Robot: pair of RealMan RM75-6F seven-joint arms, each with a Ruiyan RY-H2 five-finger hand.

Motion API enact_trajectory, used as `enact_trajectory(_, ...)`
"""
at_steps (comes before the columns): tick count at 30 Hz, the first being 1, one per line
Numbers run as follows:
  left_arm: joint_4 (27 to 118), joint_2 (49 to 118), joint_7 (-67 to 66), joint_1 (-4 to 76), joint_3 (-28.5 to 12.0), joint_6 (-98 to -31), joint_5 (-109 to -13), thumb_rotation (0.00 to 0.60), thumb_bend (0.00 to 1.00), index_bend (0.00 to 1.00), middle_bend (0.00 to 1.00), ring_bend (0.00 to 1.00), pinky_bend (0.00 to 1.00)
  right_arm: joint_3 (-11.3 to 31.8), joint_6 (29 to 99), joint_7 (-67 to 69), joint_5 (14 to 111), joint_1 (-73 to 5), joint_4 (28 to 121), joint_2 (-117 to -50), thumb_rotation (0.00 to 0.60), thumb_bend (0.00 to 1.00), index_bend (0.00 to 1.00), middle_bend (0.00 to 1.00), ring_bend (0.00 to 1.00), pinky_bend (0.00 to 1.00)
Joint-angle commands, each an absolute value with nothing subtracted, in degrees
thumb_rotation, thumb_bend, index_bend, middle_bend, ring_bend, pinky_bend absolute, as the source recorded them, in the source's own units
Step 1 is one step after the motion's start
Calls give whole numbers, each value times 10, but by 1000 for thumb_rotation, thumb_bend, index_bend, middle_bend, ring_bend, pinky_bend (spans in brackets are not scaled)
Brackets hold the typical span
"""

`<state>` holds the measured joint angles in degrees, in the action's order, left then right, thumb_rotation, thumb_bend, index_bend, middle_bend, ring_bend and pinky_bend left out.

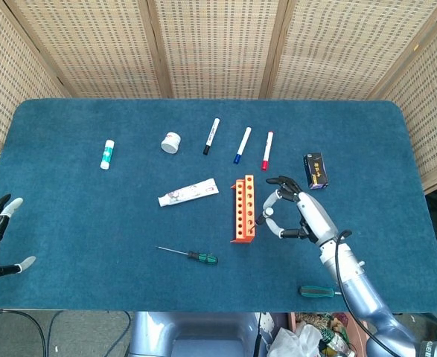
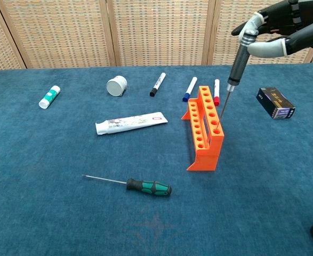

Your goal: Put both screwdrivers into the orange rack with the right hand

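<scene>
Right hand pinched grey screwdriver near-upright, tip hanging just over orange rack's right hole row, hand up-right.

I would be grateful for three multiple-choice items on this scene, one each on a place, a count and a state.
1. Where does the green-handled screwdriver with its whole shaft showing lie?
A. in front of the orange rack, to its left
B. behind the markers
C. on the black box

2. How many markers lie behind the rack?
A. one
B. three
C. five

3. What is the right hand doing?
A. resting flat on the table
B. holding a grey-handled screwdriver tip-down at the rack
C. gripping the toothpaste tube

Answers: 1 A, the chest view shows it flat on the cloth nearer the camera than the rack. 2 B, a black-capped, a blue-capped and a red-capped one lie in a row. 3 B, the shaft points down at the rack's right row of holes.
</scene>
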<state>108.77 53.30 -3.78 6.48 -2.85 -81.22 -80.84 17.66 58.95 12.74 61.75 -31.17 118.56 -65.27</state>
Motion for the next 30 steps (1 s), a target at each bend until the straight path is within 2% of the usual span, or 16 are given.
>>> enact_trajectory(1, 1087, 532, -37, 65, -29, -812, -808, 600, 0, 0, 0, 0, 0, 176, 591, 123, 614, -314, 1185, -655, 600, 559, 628, 143, 0, 131)
enact_trajectory(17, 1087, 533, -39, 66, -28, -811, -809, 600, 0, 0, 0, 0, 0, 168, 584, 114, 599, -320, 1172, -663, 600, 558, 628, 143, 0, 131)
enact_trajectory(30, 1088, 535, -42, 66, -29, -810, -807, 600, 0, 0, 0, 0, 0, 148, 578, 96, 606, -327, 1136, -698, 600, 559, 629, 143, 0, 131)
